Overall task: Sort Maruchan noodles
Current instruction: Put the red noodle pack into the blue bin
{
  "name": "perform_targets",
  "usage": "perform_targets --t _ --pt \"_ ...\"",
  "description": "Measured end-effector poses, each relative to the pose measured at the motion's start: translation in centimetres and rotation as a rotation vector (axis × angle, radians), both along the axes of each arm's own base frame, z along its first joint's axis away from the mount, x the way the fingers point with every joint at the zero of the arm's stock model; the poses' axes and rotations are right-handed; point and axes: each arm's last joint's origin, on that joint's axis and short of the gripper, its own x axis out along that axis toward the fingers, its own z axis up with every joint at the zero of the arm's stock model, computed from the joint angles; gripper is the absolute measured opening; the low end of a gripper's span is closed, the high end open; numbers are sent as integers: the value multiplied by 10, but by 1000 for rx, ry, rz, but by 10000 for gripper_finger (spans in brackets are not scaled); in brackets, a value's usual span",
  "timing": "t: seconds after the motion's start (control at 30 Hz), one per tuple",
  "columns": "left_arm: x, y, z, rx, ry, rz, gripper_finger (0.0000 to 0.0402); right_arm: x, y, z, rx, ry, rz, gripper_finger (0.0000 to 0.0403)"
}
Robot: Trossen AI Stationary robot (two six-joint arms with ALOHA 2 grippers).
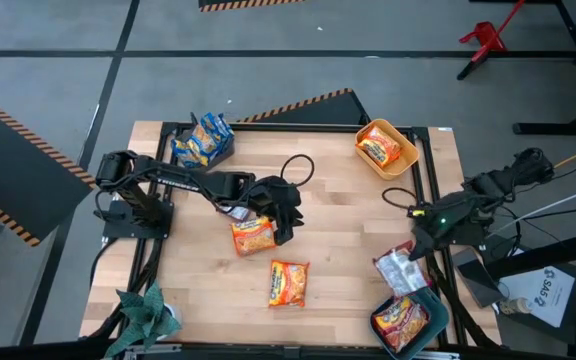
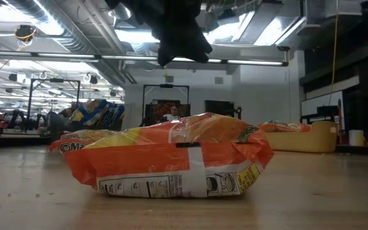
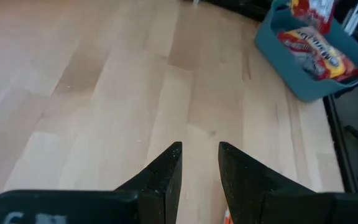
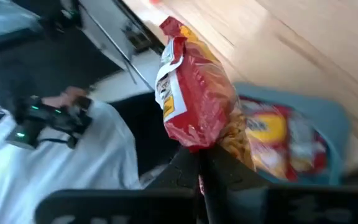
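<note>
Two orange-and-yellow Maruchan noodle packets lie flat on the wooden table: one (image 1: 253,236) at the centre, one (image 1: 288,283) nearer the front edge. My left gripper (image 1: 284,222) hangs part open high over the table, to the right of the centre packet (image 2: 171,160) without touching it; its fingers (image 3: 201,152) hold nothing. At the table's right edge my right gripper (image 1: 415,246) is shut on a silver-grey and red packet (image 1: 399,268), beside the teal bin (image 1: 376,322). My right gripper pinches one end of the red-and-white packet (image 4: 192,142) between its two fingers. The packet sticks out past the fingertips, lifted, with the teal bin (image 4: 328,118) and the packets in it behind.
Blue-and-yellow packets (image 1: 203,140) are piled at the far left corner. A yellow bin (image 1: 400,133) at the far right holds an orange packet. The teal bin at the near right holds packets (image 1: 400,322). A dark cable loop (image 1: 296,168) lies behind the left gripper.
</note>
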Motion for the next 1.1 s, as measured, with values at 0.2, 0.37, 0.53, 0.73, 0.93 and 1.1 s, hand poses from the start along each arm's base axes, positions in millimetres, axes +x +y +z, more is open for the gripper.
perform_targets --t 0.2,0.37,0.53,0.73,0.93,1.1 --pt "-1 -1 -1 33 11 28 100 -9 0 -5 36 106 130 0" --pt "-1 -1 -1 44 11 42 100 -11 0 0 56 120 161 0" --pt "-1 -1 -1 45 10 45 100 -18 -4 4 41 194 142 0" --pt "-1 -1 -1 48 10 49 100 -28 -9 17 27 220 173 0" --pt "-1 0 -1 61 8 66 100 -32 -17 17 -133 229 25 1" --pt "8 -2 3 42 -92 62 100 -27 -18 7 -287 327 -43 10"
